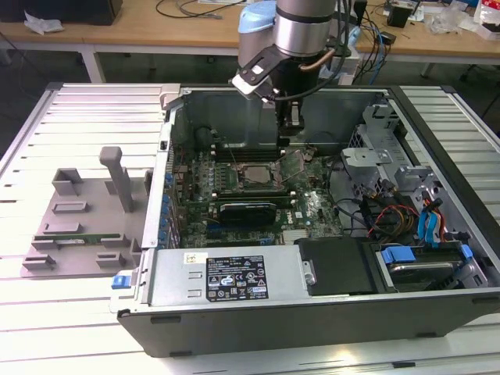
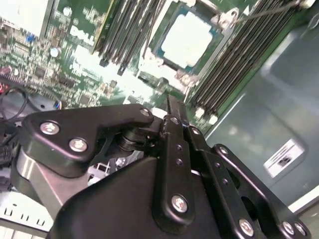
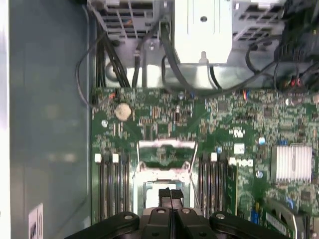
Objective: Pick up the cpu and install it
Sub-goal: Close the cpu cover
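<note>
Cpu (image 2: 188, 41) seated on motherboard (image 2: 75, 62), clear of closed fingers (image 2: 175, 110).

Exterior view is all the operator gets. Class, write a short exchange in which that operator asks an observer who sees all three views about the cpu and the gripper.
Operator: Is the cpu already seated?
Observer: In the second wrist view the cpu lies flat in the socket, silver top up.
Operator: Does the gripper hold anything?
Observer: In the first wrist view the gripper is shut above the board, with no chip in it.
</note>
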